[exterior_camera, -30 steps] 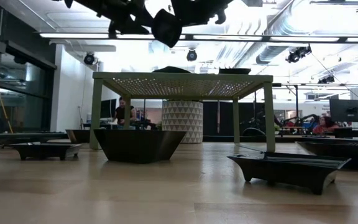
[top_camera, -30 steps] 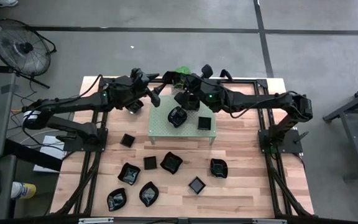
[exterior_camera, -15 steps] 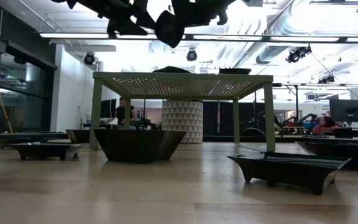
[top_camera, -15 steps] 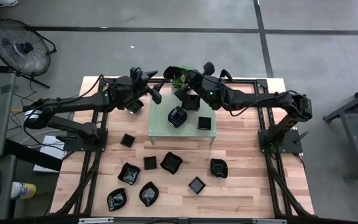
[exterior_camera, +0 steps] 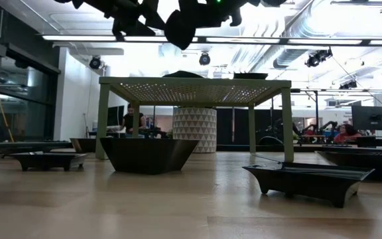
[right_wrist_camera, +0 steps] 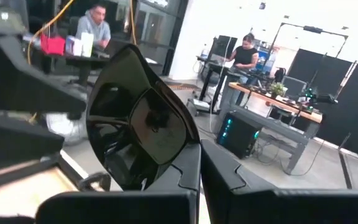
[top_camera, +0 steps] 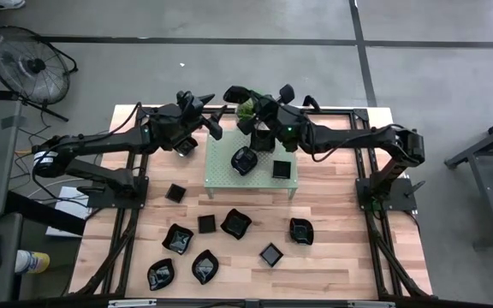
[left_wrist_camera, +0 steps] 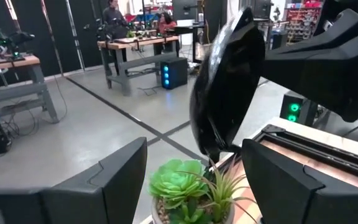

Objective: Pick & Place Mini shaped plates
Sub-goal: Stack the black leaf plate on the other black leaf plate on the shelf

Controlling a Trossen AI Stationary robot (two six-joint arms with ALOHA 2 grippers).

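Holding plate aloft over bench's far edge, my right gripper pinched on its rim. Left gripper open beside it, empty. Plate glossy, rigid, likely slippery, chip-prone; rim grip best.

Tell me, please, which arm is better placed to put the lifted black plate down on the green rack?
The right arm. Its gripper already pinches the plate above the rack's far edge. The left gripper is open, holds nothing, and waits beside it.
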